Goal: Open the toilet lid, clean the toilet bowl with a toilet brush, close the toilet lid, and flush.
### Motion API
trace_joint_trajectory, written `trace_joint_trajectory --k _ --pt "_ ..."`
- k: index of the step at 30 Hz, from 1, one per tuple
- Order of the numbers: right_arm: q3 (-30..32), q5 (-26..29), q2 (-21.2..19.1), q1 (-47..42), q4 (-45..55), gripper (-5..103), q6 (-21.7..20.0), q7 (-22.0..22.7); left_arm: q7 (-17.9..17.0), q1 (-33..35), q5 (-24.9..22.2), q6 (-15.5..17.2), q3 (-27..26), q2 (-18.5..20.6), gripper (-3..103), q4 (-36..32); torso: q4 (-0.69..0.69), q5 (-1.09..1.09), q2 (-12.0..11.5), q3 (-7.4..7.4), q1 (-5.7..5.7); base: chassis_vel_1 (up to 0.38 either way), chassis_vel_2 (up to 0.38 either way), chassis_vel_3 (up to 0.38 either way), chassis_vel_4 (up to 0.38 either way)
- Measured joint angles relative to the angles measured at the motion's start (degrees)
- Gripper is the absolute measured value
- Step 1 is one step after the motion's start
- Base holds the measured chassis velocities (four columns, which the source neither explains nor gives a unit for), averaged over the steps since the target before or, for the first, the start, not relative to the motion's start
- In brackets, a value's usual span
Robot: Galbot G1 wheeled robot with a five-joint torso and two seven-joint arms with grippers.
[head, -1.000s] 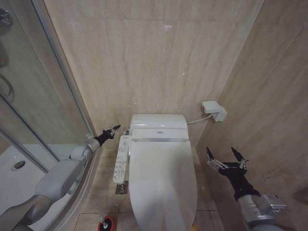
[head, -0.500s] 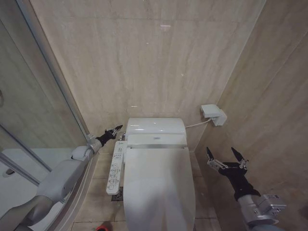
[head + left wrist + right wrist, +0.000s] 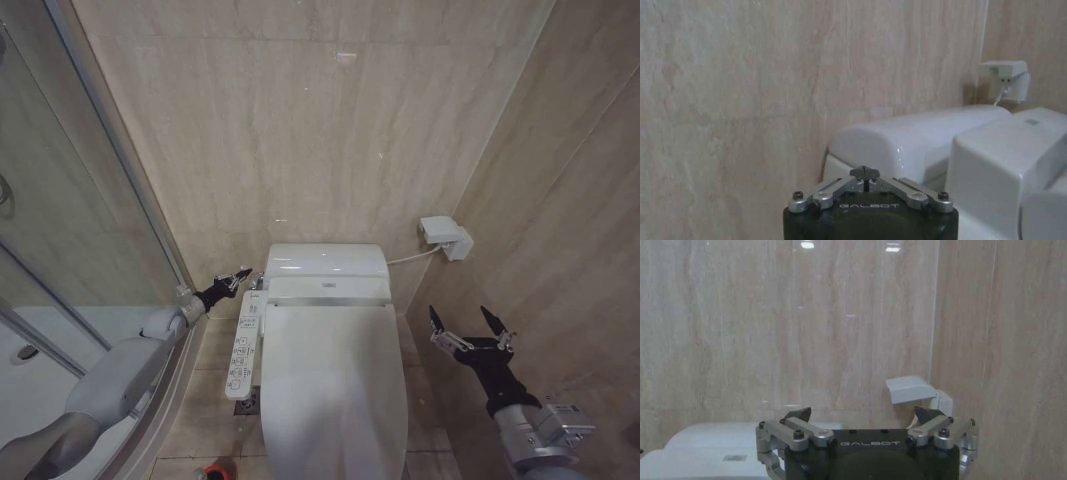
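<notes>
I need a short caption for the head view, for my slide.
Closed toilet lid between shut left gripper and open right gripper.

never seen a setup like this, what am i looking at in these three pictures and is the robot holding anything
This is a wheeled robot with two arms in a tiled bathroom. The wide picture comes from a camera on its head, looking down at a white toilet with the toilet lid closed. A narrow button panel runs along the toilet's side, and a white wall box with a cable sits on the wall to the right.

The other two pictures come from small cameras on each wrist, looking past the tool at the wall.

The left tool is shut and hovers beside the tank, near the glass shower wall. The right tool is open, raised beside the toilet. Neither holds anything.
</notes>
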Motion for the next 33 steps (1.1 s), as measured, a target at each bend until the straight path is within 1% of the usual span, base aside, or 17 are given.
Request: trace_joint_trajectory --k 2,5,13,16,18,23,25,33 --pt "0.0 0.0 0.0 0.0 0.0 100 0.0 0.0 0.2 -0.01 0.0 0.0 0.02 -0.04 0 0.25 0.0 0.0 0.0 0.0 0.0 0.0 0.0 0.0 0.0" --pt "0.0 0.0 0.0 0.0 0.0 100 0.0 0.0 1.75 -0.7 0.07 -0.12 0.08 -0.81 0 2.89 0.0 0.01 0.0 0.0 0.0 0.0 0.0 0.0 0.0" --pt "0.0 0.0 0.0 0.0 0.0 100 0.0 0.0 3.9 -1.8 0.17 -0.69 0.06 -2.16 0 6.18 -0.01 0.01 0.0 0.0 0.0 0.0 0.0 0.0 0.0" --pt "0.0 0.0 0.0 0.0 0.0 100 0.0 0.0 3.98 -1.69 0.29 -0.95 -0.34 -2.28 0 6.84 -0.02 0.0 0.0 0.0 0.0 0.0 0.0 0.0 0.0" --pt "0.0 0.0 0.0 0.0 0.0 100 0.0 0.0 3.96 -1.3 0.41 -1.29 -1.14 -2.24 0 7.43 0.01 0.01 0.0 0.0 0.0 0.0 0.0 0.0 0.0" --pt "0.0 0.0 0.0 0.0 0.0 100 0.0 0.0 3.96 -1.48 0.53 -1.61 -1.58 -2.42 0 8.49 0.02 0.01 0.0 0.0 0.0 0.0 0.0 0.0 0.0" --pt "0.0 0.0 0.0 0.0 0.0 100 0.0 0.0 3.87 -1.73 0.68 -1.7 -1.63 -2.68 0 9.04 -0.01 0.01 0.0 0.0 0.0 0.0 0.0 0.0 0.0" --pt "0.0 0.0 0.0 0.0 0.0 100 0.0 0.0 3.94 -1.72 1.7 -1.84 -1.88 -3.6 0 9.51 -0.01 0.0 0.0 0.0 0.0 0.0 0.0 0.0 0.0"
